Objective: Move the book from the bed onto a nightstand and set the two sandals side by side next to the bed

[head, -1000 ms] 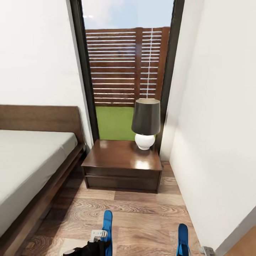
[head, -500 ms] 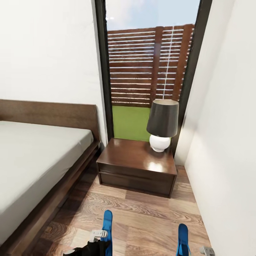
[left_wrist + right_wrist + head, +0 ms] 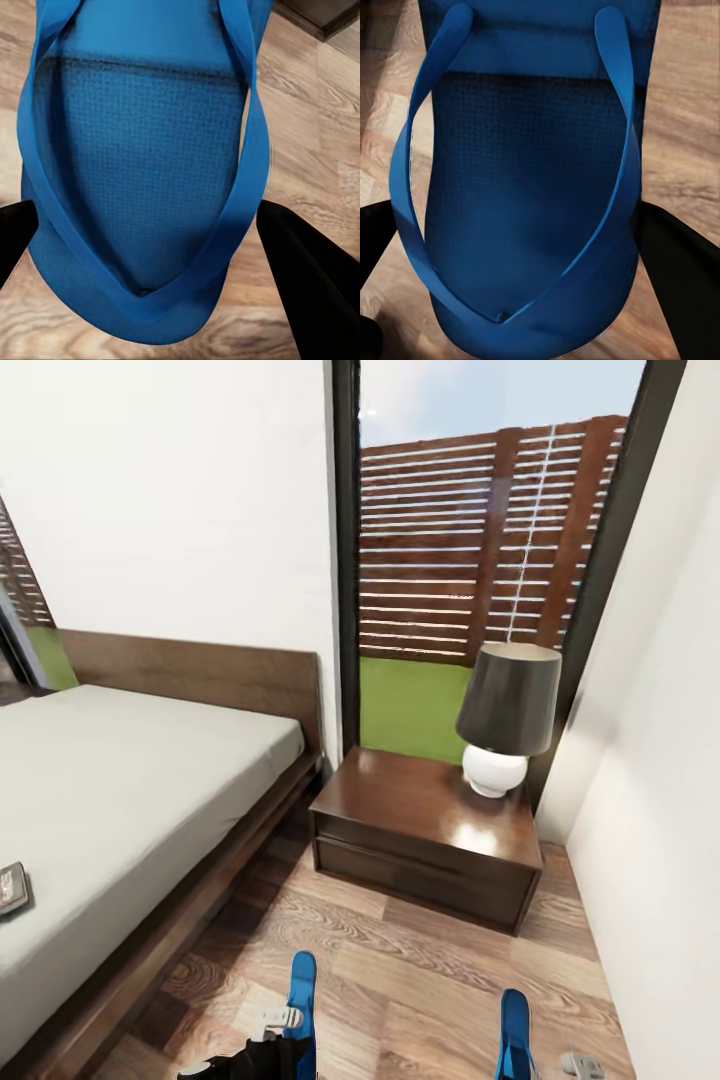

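Head view, bedroom: I carry 1 blue sandal in each gripper, ready to set them as a pair beside the bed [image 3: 130, 780]. Left gripper [image 3: 142, 300] is clamped on the left sandal [image 3: 142, 150], right gripper [image 3: 510, 315] on the right sandal [image 3: 525, 172], dark fingers [image 3: 315, 285] flanking each sole above the wood floor [image 3: 400, 970]. Ahead, the nightstand [image 3: 425, 830] holds a lamp [image 3: 505, 720]. Since 1 second ago my view has swung left; the book [image 3: 12, 887] on the mattress now shows.

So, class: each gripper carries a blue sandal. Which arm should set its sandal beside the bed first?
Probably the left. Its sandal hangs nearer the bed frame, while the right sandal sits toward the wall, so it can follow alongside.
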Robot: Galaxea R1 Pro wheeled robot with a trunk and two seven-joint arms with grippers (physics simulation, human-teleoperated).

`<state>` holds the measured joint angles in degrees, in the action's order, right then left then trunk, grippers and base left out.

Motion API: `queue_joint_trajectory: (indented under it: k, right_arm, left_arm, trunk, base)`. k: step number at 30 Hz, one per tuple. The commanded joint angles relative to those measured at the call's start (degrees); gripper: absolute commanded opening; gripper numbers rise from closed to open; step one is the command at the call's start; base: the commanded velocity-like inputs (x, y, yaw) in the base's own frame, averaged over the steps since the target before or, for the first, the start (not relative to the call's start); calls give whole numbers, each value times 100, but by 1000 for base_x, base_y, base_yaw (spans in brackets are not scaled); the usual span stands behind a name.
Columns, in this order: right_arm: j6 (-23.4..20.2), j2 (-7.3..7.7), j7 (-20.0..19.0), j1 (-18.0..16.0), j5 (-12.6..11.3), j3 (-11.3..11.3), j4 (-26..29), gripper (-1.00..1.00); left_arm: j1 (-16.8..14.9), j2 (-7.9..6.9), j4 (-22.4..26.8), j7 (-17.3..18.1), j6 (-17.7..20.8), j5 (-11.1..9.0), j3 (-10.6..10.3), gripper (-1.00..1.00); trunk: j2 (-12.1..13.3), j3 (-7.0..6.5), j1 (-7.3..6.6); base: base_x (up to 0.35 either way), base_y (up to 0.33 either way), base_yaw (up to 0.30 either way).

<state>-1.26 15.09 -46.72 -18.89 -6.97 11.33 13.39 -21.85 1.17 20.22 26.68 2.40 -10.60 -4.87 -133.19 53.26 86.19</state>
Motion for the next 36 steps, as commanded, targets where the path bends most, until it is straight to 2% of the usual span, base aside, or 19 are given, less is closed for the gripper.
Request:
queue_joint_trajectory:
  k: [1, 10, 36]
  right_arm:
    - [-15, 3, -21, -1, -50, -8, -3, -100]
    - [-15, 3, -21, -1, -50, -8, -3, -100]
    - [-15, 3, -21, -1, -50, -8, -3, -100]
  left_arm:
    - [-4, -3, 5, -4, 23, -56, -35, -100]
    - [-4, 5, 4, -4, 23, -56, -39, -100]
    - [-4, 6, 6, -4, 23, -56, -35, -100]
  trunk:
    - [-2, 5, -1]
    - [-2, 5, -1]
    - [-2, 5, -1]
  base:
    - [0, -7, 292]
    - [0, -129, 292]
    - [0, -3, 292]
